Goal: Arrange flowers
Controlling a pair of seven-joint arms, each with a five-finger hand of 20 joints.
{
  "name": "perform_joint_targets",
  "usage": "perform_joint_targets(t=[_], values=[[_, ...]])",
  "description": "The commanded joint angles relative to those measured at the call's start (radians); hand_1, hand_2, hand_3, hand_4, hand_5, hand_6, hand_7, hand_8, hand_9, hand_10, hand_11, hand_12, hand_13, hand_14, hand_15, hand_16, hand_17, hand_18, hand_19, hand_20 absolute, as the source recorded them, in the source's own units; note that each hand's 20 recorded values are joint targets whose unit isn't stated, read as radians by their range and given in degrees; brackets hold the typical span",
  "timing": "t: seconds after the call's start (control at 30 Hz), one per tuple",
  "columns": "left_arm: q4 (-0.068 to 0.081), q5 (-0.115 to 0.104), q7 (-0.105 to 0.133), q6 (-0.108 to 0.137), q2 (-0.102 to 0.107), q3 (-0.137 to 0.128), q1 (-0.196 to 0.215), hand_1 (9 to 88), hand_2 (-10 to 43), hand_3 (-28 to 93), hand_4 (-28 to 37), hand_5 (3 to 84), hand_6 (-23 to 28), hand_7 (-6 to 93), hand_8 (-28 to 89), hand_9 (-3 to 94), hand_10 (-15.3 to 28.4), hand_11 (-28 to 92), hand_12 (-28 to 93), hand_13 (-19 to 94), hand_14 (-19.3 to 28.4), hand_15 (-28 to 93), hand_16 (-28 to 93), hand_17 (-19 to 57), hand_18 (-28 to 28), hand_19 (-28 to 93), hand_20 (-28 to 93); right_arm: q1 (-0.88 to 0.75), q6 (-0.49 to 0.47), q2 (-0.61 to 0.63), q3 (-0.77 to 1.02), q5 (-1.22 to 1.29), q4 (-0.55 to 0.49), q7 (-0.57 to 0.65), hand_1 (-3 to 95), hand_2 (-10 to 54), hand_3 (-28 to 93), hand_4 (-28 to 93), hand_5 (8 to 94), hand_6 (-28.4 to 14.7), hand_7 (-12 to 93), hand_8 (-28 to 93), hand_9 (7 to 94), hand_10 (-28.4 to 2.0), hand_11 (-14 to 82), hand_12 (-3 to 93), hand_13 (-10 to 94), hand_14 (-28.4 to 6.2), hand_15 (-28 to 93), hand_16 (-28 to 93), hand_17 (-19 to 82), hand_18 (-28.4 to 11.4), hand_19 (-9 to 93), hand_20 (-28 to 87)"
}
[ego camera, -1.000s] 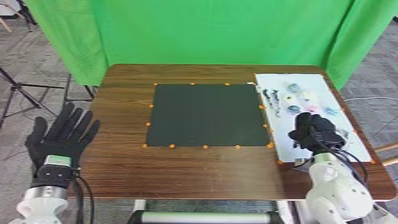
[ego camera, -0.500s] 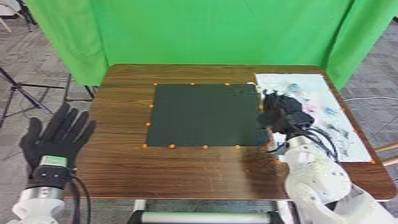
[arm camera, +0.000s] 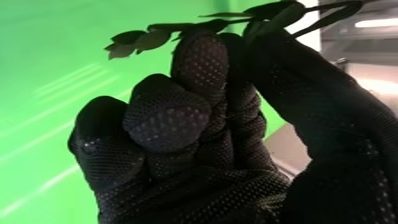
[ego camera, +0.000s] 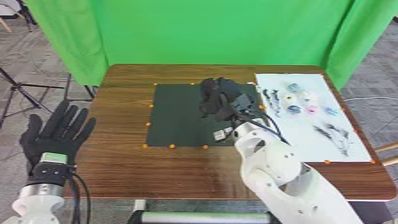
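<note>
At the lower left of the head view we see the left hand (ego camera: 55,142), its fingers straight and spread. Near the centre we find the dark mat (ego camera: 178,117), with the right hand (ego camera: 222,100) over its upper right part — pinching a leafy sprig (arm camera: 153,41) between thumb and finger, as we see in the wrist view. On the right, the white sheet (ego camera: 300,147) holds small flowers (ego camera: 312,109) and dark sprigs (ego camera: 274,100) higher up, thin stems (ego camera: 338,137) lower down.
</note>
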Motion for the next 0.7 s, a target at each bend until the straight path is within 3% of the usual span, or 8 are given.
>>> perform_joint_targets(t=[0.03, 0.33, 0.43, 0.7], values=[[0.015, -0.003, -0.013, 0.007, 0.011, 0.02, -0.031, 26.5, 11.1, 73, -28.3, 40.6, 6.6, 14.2, -9, 36.5, 12.8, 21, 12, 29, 14.5, 42, -7, -3.7, 14.2, 38, 11, 0.107, -0.045, -0.119, -0.104, -0.001, 0.122, -0.058, 44.5, -9.5, 87, 2, 60.0, -1.5, 78, 21, 85.2, -10.9, 32.1, 64.5, 84, -3.8, 57, 51, 63, -11.8, 93, 33], [0.03, -0.006, -0.014, -0.004, 0.023, 0.051, -0.068, 26.2, 11.1, 73, -28.3, 40.3, 6.1, 14.5, -9, 36.4, 11.9, 22, 12, 30, 13.1, 40, -7, -3.0, 13.9, 37, 11, 0.172, -0.07, -0.209, -0.182, -0.053, 0.274, -0.093, 43.3, -9.5, 90, 0, 60.5, -1.3, 78, 22, 86.2, -11.5, 30.6, 65.1, 84, -3.9, 56, 53, 64, -11.9, 93, 33], [0.03, -0.008, -0.004, -0.006, 0.03, 0.053, -0.071, 26.2, 11.1, 73, -28.3, 40.1, 6.0, 14.7, -9, 36.4, 11.7, 22, 12, 30, 12.6, 40, -7, -2.8, 13.8, 37, 11, 0.199, -0.066, -0.219, -0.215, -0.077, 0.329, -0.115, 43.7, -9.5, 91, -1, 60.8, -1.5, 77, 22, 86.1, -11.5, 30.5, 65.4, 84, -4.3, 56, 53, 64, -11.9, 93, 33], [0.047, -0.009, -0.025, -0.011, 0.028, 0.076, -0.104, 26.2, 11.1, 73, -28.3, 40.1, 6.1, 14.8, -9, 36.4, 11.8, 22, 12, 30, 12.7, 41, -7, -2.6, 13.7, 37, 11, 0.282, 0.01, -0.225, -0.309, -0.158, 0.487, -0.16, 47.5, -9.5, 85, 0, 59.6, -2.2, 78, 22, 84.1, -11.9, 31.3, 64.9, 82, -5.1, 58, 51, 63, -11.8, 93, 32]])
